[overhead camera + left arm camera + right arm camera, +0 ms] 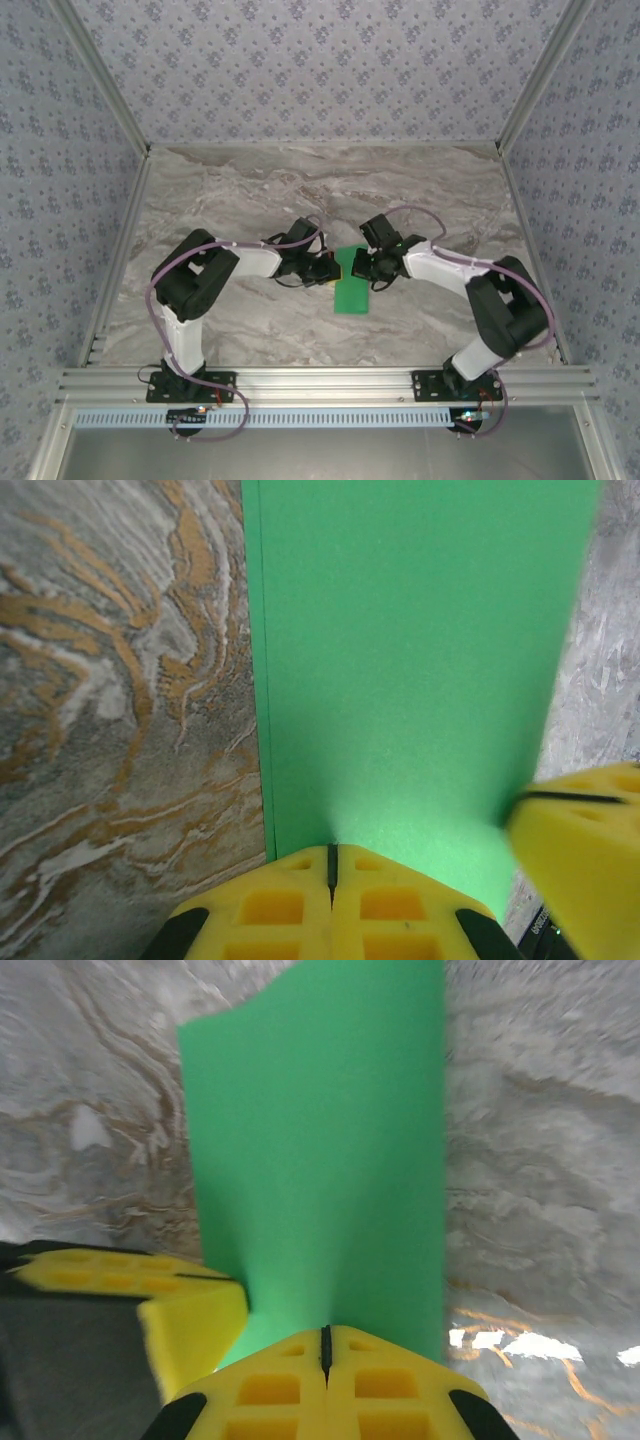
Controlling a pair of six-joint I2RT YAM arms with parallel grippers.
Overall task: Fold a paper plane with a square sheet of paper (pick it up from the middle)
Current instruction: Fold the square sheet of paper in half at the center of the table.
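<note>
Left arm (195,285): black and white segments, a purple cable looped along it, reaching in toward table centre. Left gripper (328,268) sits at the left edge of the green paper sheet (352,288). In its wrist view the yellow waffle-moulded fingers (290,905) are pressed together with only a thin black seam between them, and the sheet (420,660) comes out of that seam, so the gripper is clamped on the paper.

The sheet is thin, matte, bright green. From the top it reads as a narrow upright rectangle at table centre, between the two grippers. A straight long edge shows in the left wrist view, with a second layer edge just beside it. Whether it is lifted or lying flat I cannot tell.

Right gripper (362,266) is at the sheet's upper right edge. Its yellow fingers (390,1385) are also together on a thin seam, with the green sheet (320,1160) running out of it, so it too is clamped on the paper.

The table (300,190) is glossy grey-brown veined marble. The walls (300,60) carry patterned wallpaper. A ribbed aluminium rail (330,380) runs along the near edge.
</note>
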